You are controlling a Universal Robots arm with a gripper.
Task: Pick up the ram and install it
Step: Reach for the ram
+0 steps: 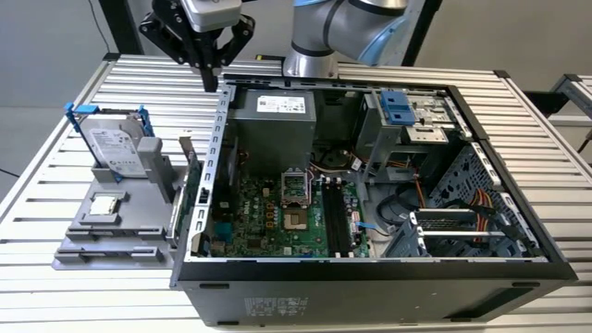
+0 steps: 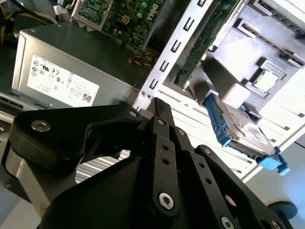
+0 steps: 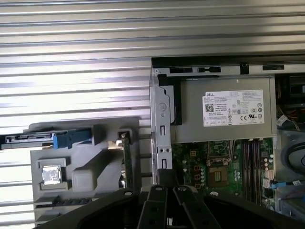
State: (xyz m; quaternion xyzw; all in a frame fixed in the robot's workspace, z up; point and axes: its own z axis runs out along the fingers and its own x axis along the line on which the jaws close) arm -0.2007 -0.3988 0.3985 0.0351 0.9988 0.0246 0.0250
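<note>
Grey plastic is where you find it: in the exterior view the parts holder (image 1: 74, 257) sits at 9 o'clock from the open computer case (image 1: 370, 291). The ram (image 1: 118, 236) looks to be the dark strip set on edge in one of the holder's slots, at 6 o'clock from the processor (image 1: 104, 205). Its long axis runs 9 to 3 across that view, but you can't tell one end from the other. Your gripper (image 1: 212, 83) hangs over the slatted table (image 1: 55, 125) at the case's far corner, at 1 o'clock from the ram and well apart. In both wrist views the gripper (image 2: 155, 107) (image 3: 164, 179) has its fingers pinched together, holding nothing.
</note>
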